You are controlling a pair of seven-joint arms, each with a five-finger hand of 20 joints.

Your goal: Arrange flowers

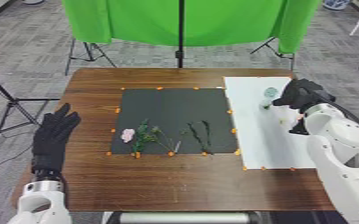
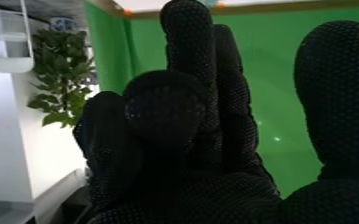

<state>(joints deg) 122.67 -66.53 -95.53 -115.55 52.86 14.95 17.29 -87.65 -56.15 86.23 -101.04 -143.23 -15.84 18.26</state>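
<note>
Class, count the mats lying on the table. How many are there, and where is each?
2: the dark mat near the middle of the table, and the white mat to its right, partly hidden by the right robot hand.

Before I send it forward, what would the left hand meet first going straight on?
The left hand looks free to the far edge of the table; beyond, perhaps the curtain stand, though the hand's height is unclear.
</note>
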